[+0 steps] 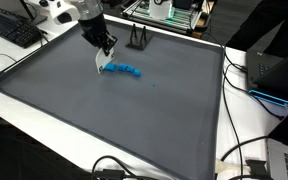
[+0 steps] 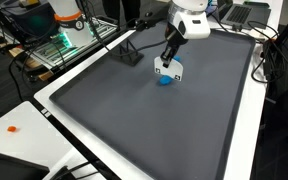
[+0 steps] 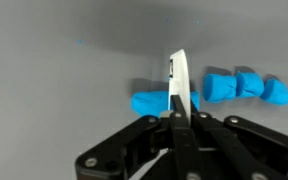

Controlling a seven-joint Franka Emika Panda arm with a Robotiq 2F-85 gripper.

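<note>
We see the black two-finger gripper (image 3: 179, 128) shut tight on a thin white flat plastic blade (image 3: 179, 82), which it pinches by its upper edge. The blade's long axis runs across the fingers, and its free edge points down at the dark grey mat (image 1: 134, 120). In the wrist view we see it edge-on. It stands over a row of soft blue lumps (image 3: 239, 87) whose line runs crosswise to the blade. We cannot tell whether they touch. A small black wire stand (image 1: 137, 40) sits near the mat's far edge.
</note>
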